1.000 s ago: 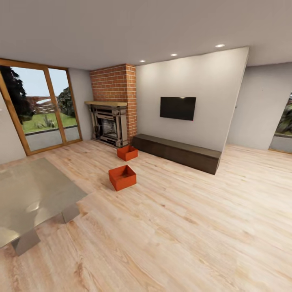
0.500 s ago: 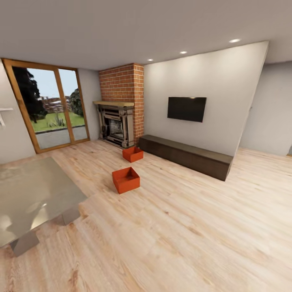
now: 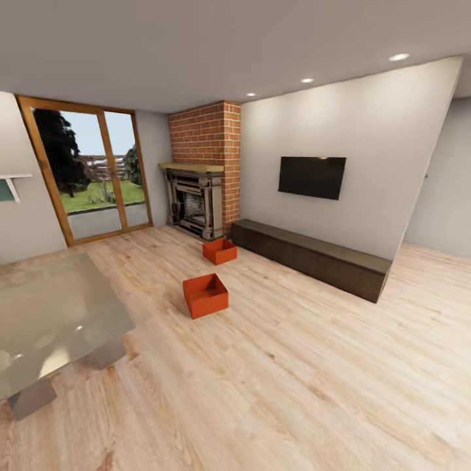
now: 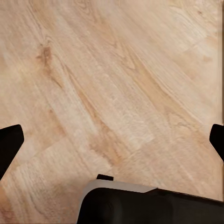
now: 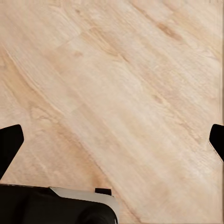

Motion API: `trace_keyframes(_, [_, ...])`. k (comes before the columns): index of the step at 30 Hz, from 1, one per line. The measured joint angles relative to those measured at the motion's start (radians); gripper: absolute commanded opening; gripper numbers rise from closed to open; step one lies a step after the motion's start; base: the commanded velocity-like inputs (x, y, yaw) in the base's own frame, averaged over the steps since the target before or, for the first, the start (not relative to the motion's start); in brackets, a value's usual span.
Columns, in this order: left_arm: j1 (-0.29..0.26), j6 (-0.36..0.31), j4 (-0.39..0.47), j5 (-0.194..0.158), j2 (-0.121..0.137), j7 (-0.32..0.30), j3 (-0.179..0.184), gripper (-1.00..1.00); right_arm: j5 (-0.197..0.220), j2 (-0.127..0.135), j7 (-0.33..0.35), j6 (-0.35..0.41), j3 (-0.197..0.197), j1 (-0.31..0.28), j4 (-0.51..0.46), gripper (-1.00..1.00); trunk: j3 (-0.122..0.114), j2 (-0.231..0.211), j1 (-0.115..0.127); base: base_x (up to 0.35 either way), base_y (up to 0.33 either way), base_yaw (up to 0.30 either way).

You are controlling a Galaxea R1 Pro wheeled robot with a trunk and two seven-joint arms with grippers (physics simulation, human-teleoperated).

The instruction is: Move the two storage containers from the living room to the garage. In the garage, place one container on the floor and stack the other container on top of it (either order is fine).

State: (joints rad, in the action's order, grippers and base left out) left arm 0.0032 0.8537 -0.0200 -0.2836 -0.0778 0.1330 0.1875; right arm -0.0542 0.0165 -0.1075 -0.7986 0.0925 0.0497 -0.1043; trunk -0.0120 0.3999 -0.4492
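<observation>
table (image 3: 52, 314) cut off at frame edge, gripper (image 4: 112, 140) fingertips barely visible

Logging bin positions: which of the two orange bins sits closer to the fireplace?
The farther bin, beside the dark bench's end; the other bin sits out on open floor.

Two orange-red open bins, nearer (image 3: 205, 295) and farther (image 3: 220, 251), apart on plank floor (image 3: 294, 379)
</observation>
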Motion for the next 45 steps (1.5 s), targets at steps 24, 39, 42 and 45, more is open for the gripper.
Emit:
trace_keyframes(24, [0.000,0.000,0.000,0.000,0.000,0.001,0.000,1.00,0.000,0.000,0.000,0.000,0.000,0.000,0.000,1.00,0.000,0.000,0.000,0.288,-0.214,0.053])
trace_keyframes(39, [0.000,0.000,0.000,0.000,0.000,0.001,0.000,1.00,0.000,0.000,0.000,0.000,0.000,0.000,0.000,1.00,0.000,0.000,0.000,0.288,-0.215,0.197])
trace_keyframes(42, [0.000,0.000,0.000,0.000,0.000,0.001,0.000,1.00,0.000,0.000,0.001,0.000,0.000,0.000,0.000,1.00,0.000,0.000,0.000,0.288,-0.215,0.012])
trace_keyframes(45, [0.000,0.000,0.000,0.000,0.000,0.001,0.000,1.00,0.000,0.000,0.001,0.000,0.000,0.000,0.000,1.00,0.000,0.000,0.000,0.288,-0.215,0.004])
